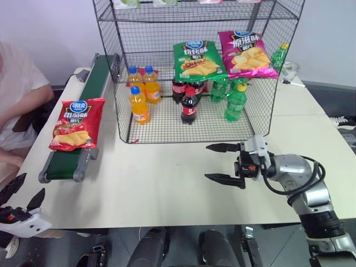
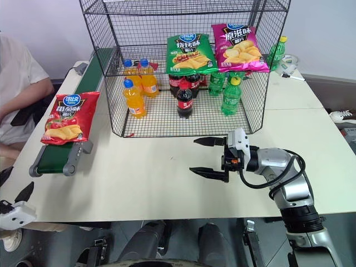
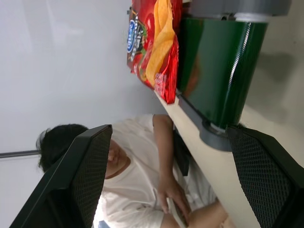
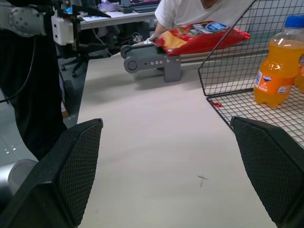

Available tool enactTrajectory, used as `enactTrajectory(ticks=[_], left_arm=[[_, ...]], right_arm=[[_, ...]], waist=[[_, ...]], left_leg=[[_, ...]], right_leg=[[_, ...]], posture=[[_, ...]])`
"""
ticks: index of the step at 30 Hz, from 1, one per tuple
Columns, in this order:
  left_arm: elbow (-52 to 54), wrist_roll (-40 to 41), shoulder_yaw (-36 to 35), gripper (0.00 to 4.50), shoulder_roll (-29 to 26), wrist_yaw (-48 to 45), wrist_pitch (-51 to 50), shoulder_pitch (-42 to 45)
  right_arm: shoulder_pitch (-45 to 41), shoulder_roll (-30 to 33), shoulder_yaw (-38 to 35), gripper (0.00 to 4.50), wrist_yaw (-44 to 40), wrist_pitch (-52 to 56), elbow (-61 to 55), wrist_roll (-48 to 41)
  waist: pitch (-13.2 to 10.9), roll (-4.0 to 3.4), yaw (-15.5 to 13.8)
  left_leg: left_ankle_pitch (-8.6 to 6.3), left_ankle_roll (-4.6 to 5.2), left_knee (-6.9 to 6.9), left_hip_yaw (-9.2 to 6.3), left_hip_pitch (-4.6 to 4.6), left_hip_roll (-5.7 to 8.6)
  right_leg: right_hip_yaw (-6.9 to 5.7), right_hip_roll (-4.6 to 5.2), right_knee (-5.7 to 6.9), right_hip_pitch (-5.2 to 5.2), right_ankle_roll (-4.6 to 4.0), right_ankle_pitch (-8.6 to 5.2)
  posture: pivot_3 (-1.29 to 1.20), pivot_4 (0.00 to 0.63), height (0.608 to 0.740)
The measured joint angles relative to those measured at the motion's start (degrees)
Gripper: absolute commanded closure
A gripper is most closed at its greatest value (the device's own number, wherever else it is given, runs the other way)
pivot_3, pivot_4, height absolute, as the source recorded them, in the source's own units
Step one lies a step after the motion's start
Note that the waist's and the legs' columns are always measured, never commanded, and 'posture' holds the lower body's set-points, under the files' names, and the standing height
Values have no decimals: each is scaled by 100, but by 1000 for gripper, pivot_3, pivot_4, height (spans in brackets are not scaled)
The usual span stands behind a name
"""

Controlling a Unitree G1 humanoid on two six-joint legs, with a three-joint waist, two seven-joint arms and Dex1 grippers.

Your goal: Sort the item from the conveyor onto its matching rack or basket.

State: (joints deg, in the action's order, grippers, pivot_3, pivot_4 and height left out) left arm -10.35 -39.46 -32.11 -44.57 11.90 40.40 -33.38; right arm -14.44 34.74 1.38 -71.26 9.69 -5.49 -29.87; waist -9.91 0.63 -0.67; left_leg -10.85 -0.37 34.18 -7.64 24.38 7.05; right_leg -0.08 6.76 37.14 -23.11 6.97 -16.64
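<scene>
Shiny red crisp bag [image 1: 76,124] on dark-green belt conveyor [image 1: 83,119], tabletop's left edge | black wire-mesh rack [image 1: 194,67] beside, bottles inside | left hand [image 1: 22,207] wide, empty | right hand [image 1: 223,163] wide, empty

Glossy crisp bag [image 1: 77,123], wire-mesh rack [image 1: 194,67]

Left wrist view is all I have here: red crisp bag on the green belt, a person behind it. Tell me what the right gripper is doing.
Observer: The right gripper is open over bare table, in front of the black wire rack, holding nothing.
Operator: Report what is already in that rack.
Observer: A green crisp bag and a magenta crisp bag lie on a tier above orange, cola and green bottles.
Operator: Place my left gripper for me.
Observer: The left gripper is open, beside the table's near corner, short of the conveyor end where the red crisp bag lies.
</scene>
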Motion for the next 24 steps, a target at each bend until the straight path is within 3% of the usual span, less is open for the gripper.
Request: enactTrajectory(ticks=[24], left_arm=[[-378, 10, 669, 511, -284, 140, -137, 503]], right_arm=[[-7, 0, 1, 0, 221, -81, 13, 68]], waist=[[1, 1, 2]], left_leg=[[1, 0, 1, 0, -3, 0]], right_leg=[[-4, -2, 6, -1, 5, 3]], posture=[[0, 150, 740]])
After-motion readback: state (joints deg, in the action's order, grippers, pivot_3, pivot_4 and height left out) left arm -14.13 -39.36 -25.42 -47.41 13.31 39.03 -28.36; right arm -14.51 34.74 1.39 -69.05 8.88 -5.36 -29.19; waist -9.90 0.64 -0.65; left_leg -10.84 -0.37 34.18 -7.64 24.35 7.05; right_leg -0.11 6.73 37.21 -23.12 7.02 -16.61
